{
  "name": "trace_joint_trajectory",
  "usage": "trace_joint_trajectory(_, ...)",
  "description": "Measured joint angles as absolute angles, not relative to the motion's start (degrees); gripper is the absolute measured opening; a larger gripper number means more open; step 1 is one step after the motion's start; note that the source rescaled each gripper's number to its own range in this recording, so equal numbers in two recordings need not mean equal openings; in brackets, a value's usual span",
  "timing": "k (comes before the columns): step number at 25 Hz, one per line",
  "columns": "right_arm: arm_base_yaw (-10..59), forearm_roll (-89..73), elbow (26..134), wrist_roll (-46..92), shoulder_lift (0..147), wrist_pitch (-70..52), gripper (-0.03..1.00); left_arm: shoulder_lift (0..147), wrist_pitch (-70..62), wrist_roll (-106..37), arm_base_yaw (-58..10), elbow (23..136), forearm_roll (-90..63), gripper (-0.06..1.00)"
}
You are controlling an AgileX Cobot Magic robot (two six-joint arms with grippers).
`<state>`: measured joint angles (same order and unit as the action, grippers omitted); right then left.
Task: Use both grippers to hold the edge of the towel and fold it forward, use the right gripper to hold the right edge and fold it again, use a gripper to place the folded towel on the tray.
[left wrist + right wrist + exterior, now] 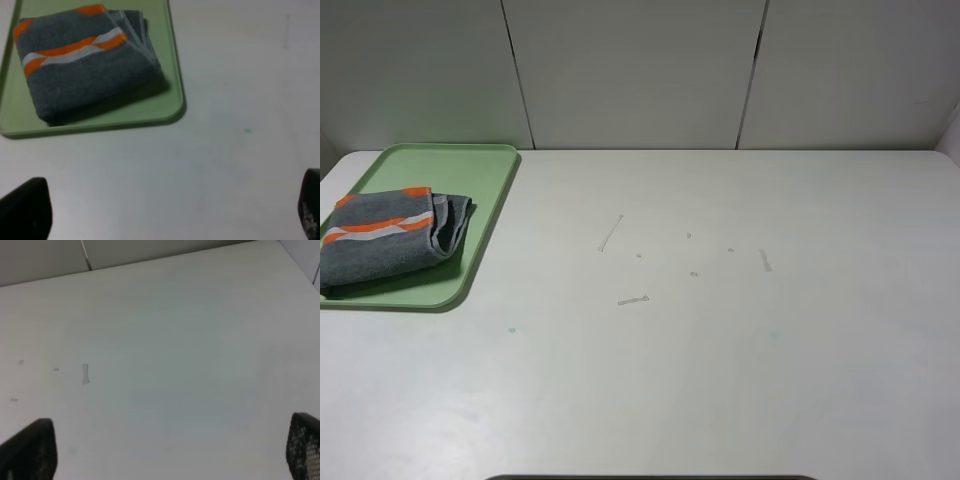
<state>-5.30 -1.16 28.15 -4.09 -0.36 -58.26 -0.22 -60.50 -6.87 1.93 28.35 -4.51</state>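
Grey terry cloth, banded in orange and white, is lying folded into a thick bundle: the towel (388, 240) is resting inside the tray (485, 200), toward its near left part, with bare green floor showing along the far and right sides. Judging from this arrangement, you are looking at the final step already accomplished, so what is left is keeping both arms clear without disturbing the bundle. You are doing this well if you are holding each arm over bare table (720, 350) and avoiding any sweep across the tray's raised rim, since the loose folded layers at the towel's right side would probably catch and unfold easily. The left gripper (165, 215) is standing with its jaws wide apart and holding nothing; only two dark tips are showing at the corners of the left wrist view, and the towel and tray are lying well apart from them, with bare tabletop between. The right gripper (170, 455) is likewise spread open and empty, its tips framing bare table, with neither towel nor tray appearing in its wrist view. Neither arm is appearing in the high exterior view, so you cannot tell their exact positions there.
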Motion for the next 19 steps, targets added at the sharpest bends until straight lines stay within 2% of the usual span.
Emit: trace_joint_trajectory(19, -5.3, -1.16, 28.15, -4.09, -0.36, -58.26, 1.0, -0.22, -60.5, -6.93, 1.93, 28.35, -4.57, 0.99)
